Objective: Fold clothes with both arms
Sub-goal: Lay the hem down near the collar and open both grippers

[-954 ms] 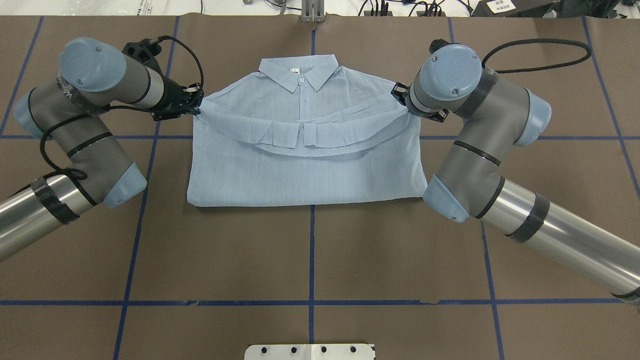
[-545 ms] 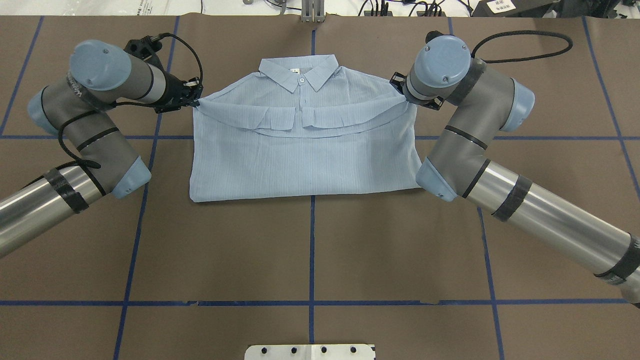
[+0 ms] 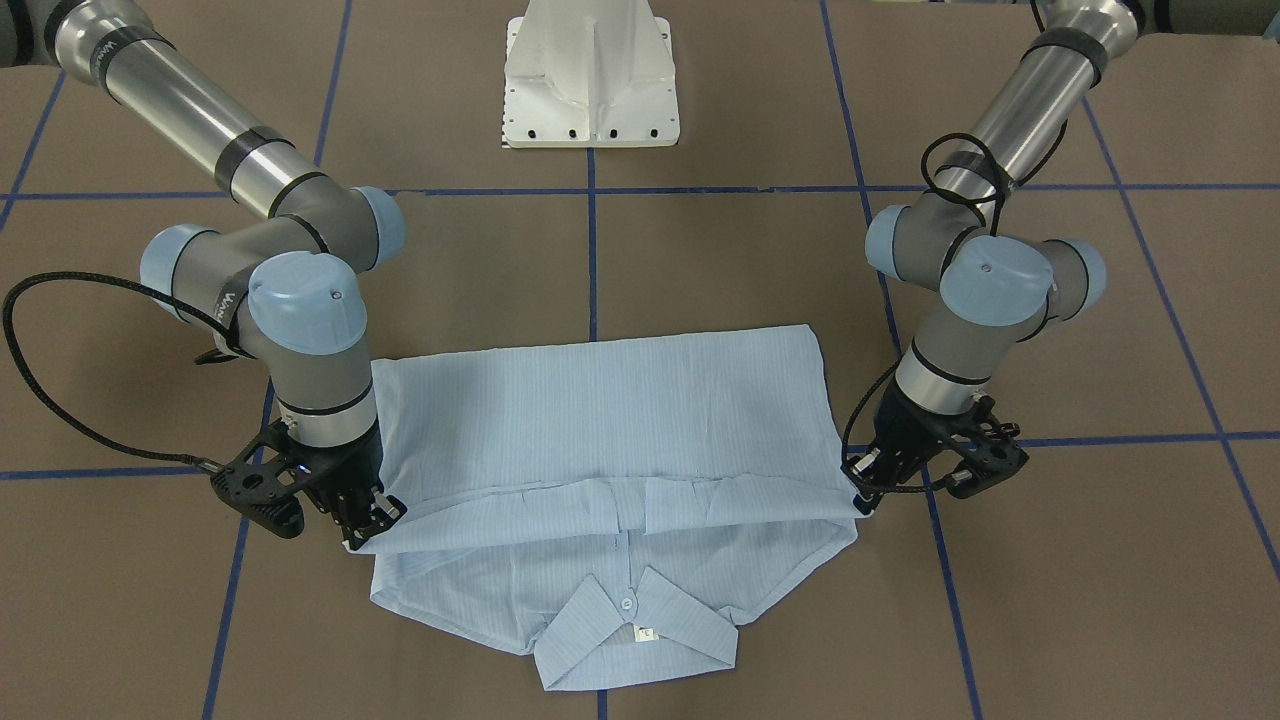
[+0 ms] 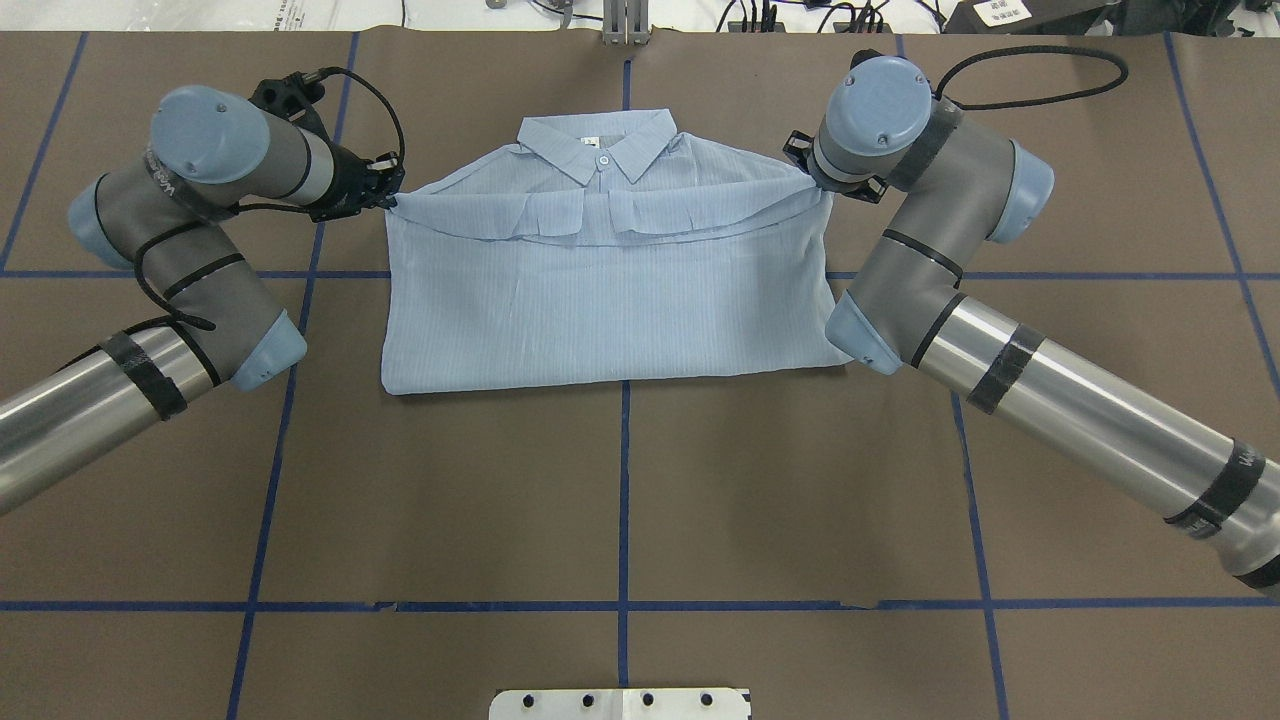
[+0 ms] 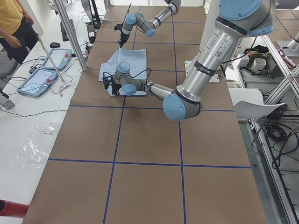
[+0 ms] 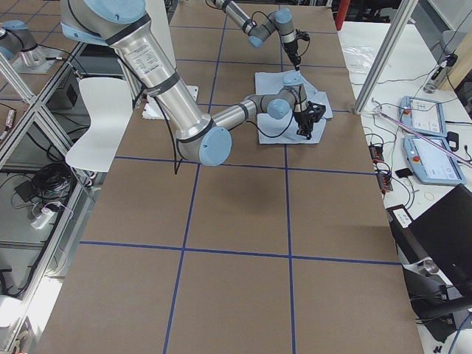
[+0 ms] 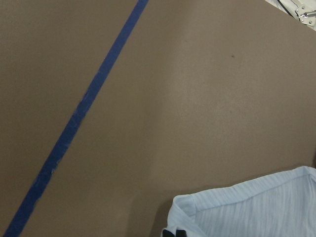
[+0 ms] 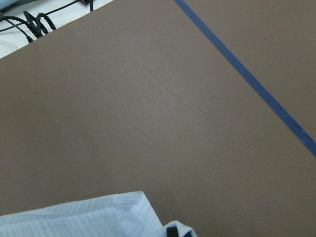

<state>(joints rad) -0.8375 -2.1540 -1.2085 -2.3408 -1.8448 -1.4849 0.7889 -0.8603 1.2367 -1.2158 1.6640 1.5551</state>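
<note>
**Hold and placement**

1. The left pincer (image 4: 388, 200) was clenched on the left corner of the shirt (image 4: 610, 310), at the doubled-over edge.
2. The shirt lay flat on the worktop (image 4: 620, 500), in its far middle section. The collar (image 4: 640, 145) pointed away from the robot. The lower part was folded up over the chest. The free edge ran almost straight across, just short of the collar.
3. The right pincer (image 3: 368, 522) was clenched on the opposite corner of the same edge. The overhead view hid most of it under the wrist.
4. Judgement: the two corners were held level and well apart to keep the edge taut. This would let the fold land square and leave the collar uncovered. Release was not yet made.

**Count**

- Shirt: one.
- Arms (image 4: 1050, 400): two; pincers: two, both gripping cloth.
- Collar: one, with one visible button (image 4: 601, 160) and one label (image 4: 590, 141).
- Small flaps (image 4: 545, 217) on the folded edge: two, probably cuffs.
- White base (image 3: 592, 75): one.
</note>
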